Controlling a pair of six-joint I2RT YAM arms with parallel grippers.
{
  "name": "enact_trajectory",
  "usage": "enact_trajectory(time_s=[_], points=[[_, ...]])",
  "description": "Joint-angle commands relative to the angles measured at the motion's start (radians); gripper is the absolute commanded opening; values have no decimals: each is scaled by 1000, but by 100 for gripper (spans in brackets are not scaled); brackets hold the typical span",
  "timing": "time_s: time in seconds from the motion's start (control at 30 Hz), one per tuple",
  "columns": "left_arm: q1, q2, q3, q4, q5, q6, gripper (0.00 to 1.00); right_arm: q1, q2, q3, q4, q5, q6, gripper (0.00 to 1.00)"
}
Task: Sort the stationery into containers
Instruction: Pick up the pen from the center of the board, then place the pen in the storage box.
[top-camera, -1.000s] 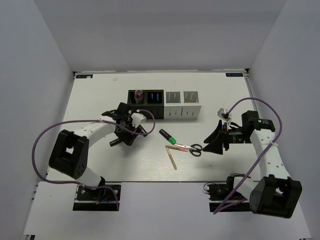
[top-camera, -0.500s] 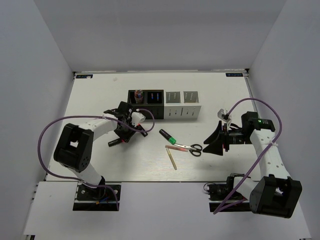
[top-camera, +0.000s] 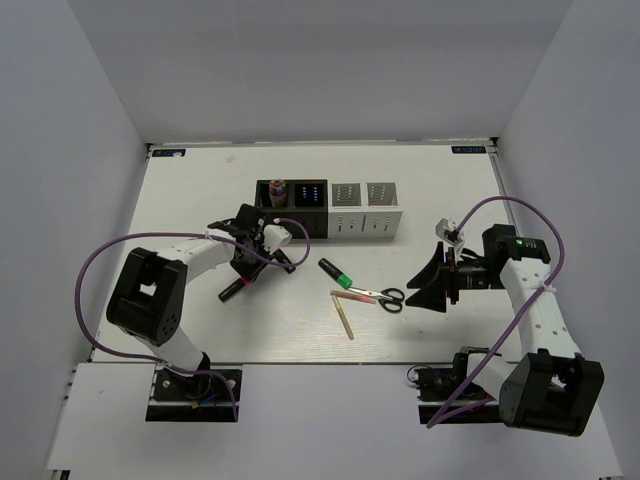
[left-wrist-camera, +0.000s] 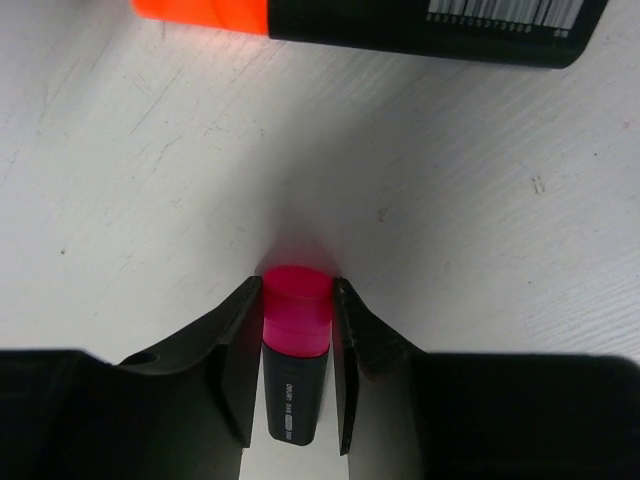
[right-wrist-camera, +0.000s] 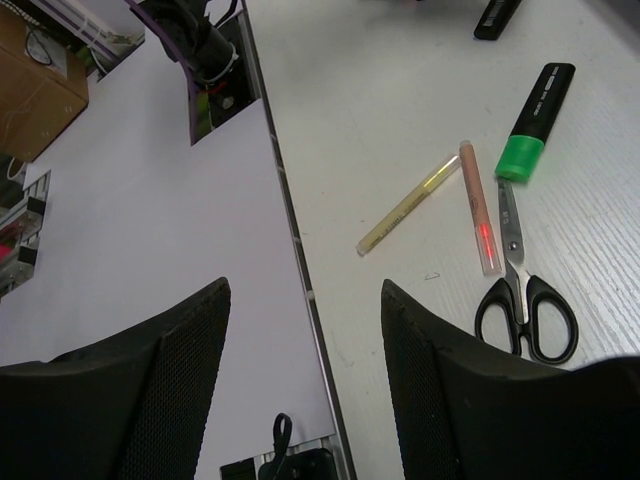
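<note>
Left tool (left-wrist-camera: 297, 295) clamped on pink-capped highlighter (left-wrist-camera: 296, 318) at the desk (left-wrist-camera: 130, 170); right tool (right-wrist-camera: 303, 315) open, near scissors (right-wrist-camera: 524, 300).

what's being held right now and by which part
The left gripper pinches the pink highlighter at its cap end, fingers on both sides. The right gripper is open and holds nothing.
</note>
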Motion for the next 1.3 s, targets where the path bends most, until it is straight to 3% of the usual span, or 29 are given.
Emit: enact_trajectory(time_s=[0.0,0.03,0.1,0.13,0.2,0.23,0.3,0.33,0.37,0.4,0.53,0.63,0.67,0.73,0.87,0.93,1.27], points=[[7,42,-58,25,-67,3,10,3,-5,36,-73,-41,-48,65],[7,33,-53,23,-51,-3,0,3,-7,39,-76,-41,-51,65],[13,-4,-29,-4,-15,-29,0,1,-7,42,-80,-39,-50,60],[15,-35,-18,-15,38,-43,0,3,-4,44,-88,-39,-47,36],[13,-100,28,-50,74,-78,0,1,6,50,-94,-41,-45,5],[16,-118,41,-69,127,-84,0,3,22,60,-126,-41,-72,0],[15,-191,88,-73,163,-136,0,0,36,70,-151,-50,-87,0],[15,-207,97,-73,224,-149,0,3,47,76,-162,-52,-90,53],[16,-222,135,-69,247,-161,0,3,49,79,-168,-56,-90,87],[12,-260,148,-64,287,-211,0,3,50,77,-169,-56,-88,91],[1,-293,217,56,373,-325,0,0,24,51,-134,-52,-58,88],[-1,-276,232,192,405,-479,0,1,3,37,-50,-47,12,66],[-1,-259,231,315,392,-501,0,4,3,39,-54,-46,13,54],[-2,-225,229,397,382,-590,0,4,9,42,-56,-49,13,45],[-4,-106,228,737,338,-720,0,6,21,44,-70,-56,-4,44],[-2,-60,248,828,319,-785,0,6,25,45,-80,-58,-14,44],[5,126,409,985,310,-988,0,4,25,45,-88,-53,-28,45]])
